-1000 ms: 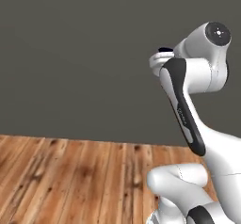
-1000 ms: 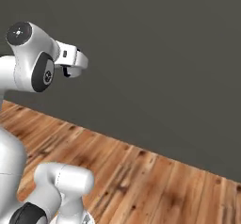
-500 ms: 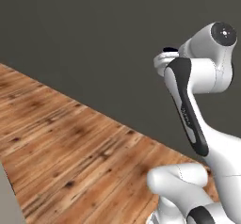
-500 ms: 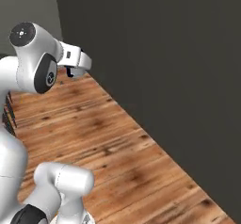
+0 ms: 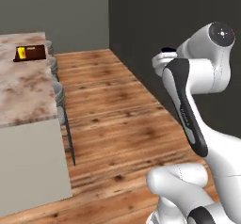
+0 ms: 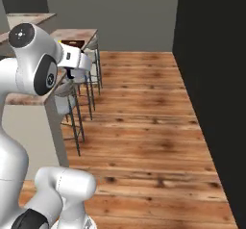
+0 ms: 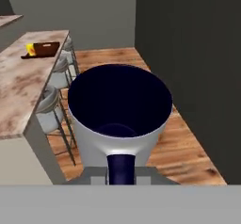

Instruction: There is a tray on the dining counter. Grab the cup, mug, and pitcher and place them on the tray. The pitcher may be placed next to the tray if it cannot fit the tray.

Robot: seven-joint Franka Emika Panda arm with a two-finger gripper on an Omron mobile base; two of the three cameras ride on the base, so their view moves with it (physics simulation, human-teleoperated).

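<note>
- Swung round since the earlier frames, both base cameras now take in a worktop and stools where bare dark wall and wood floor stood before; that is the base turning, not the objects shifting, and the arm keeps its raised pose.
- Left base view: the dining worktop [image 5: 26, 93], marbled beige and reddish-brown, runs along the left side. At its far end lies the dark reddish-brown tray [image 5: 33, 52] with the yellow cup [image 5: 21, 53] on its left part. Grey stools [image 5: 58, 96] stand just beside the worktop's edge. The white arm rises at right, with the dark rim of the mug [image 5: 167, 50] peeking above the wrist.
- Right base view: the pincer [image 6: 72, 72] hangs at the end of the arm, near the worktop's edge above the stools; the tray is a dark patch behind the hand.
- Hand view: the grey mug, dark inside, sits close before the lens, its dark handle [image 7: 121, 167] pointing down toward the camera. The pincer is closed on the mug at that handle. Beyond, the tray and cup rest on the far end of the worktop, well apart from the mug.
</note>
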